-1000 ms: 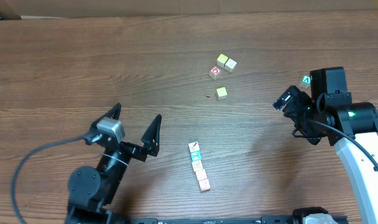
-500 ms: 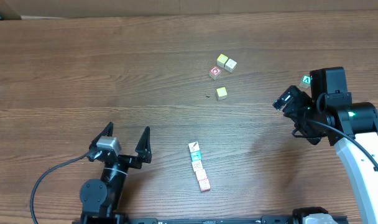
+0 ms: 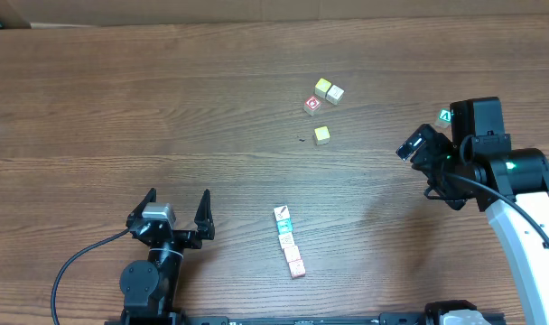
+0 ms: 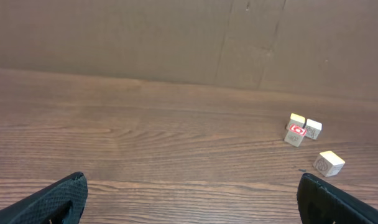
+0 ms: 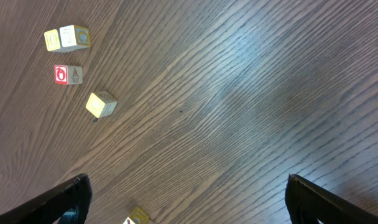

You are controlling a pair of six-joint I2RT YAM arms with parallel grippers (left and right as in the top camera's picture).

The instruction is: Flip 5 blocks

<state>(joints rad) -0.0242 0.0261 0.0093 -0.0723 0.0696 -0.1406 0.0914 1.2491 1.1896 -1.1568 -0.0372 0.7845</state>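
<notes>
Blocks (image 3: 286,239), five small cubes, lie in one short, slightly slanted row on the wooden surface (image 3: 121,90), near its front edge and about midway between the two arms. Neighbouring blocks touch, and their top faces show pale, teal and pink-red. The left arm (image 3: 148,275) sits low at the front left. The left jaws stand wide apart and empty, to the left of the row and apart from it. In the left wrist view both fingertips (image 4: 58,199) frame bare wood. The right arm (image 3: 518,171) sits at the far right, well apart from the row. The right jaws are likewise spread wide and grasp nothing. Farther back lie a touching pair of yellow and cream cubes (image 3: 328,90), a red-ring cube (image 3: 311,105) just beside the pair, and a single yellow cube (image 3: 321,134) near them. A green cube (image 3: 446,116) shows at the edge of the right arm's black housing.
</notes>
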